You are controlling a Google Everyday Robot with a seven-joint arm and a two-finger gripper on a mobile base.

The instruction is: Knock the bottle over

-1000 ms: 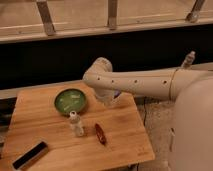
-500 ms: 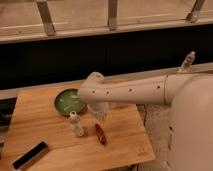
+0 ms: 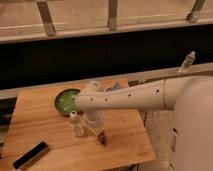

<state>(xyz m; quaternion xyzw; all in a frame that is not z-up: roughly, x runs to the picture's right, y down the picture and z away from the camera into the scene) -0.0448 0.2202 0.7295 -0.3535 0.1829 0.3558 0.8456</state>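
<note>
Close beside the bottle (image 3: 76,124), the pincer (image 3: 95,126) hangs over a wooden table (image 3: 35,120).

We hold our one arm (image 3: 131,97) out from our pale body (image 3: 192,127), which fills the right edge of the view. The arm runs leftward, nearly level, dipping a little toward its far end. Its long link is cream-coloured, with a row of small dark dots along the side. At the far end our wrist (image 3: 88,99) bends sharply, and from there the last section turns straight down. Our gripper (image 3: 95,124) hangs below that bend, pointing downward, low in the left-centre of the view — its tip is in plain view.
</note>
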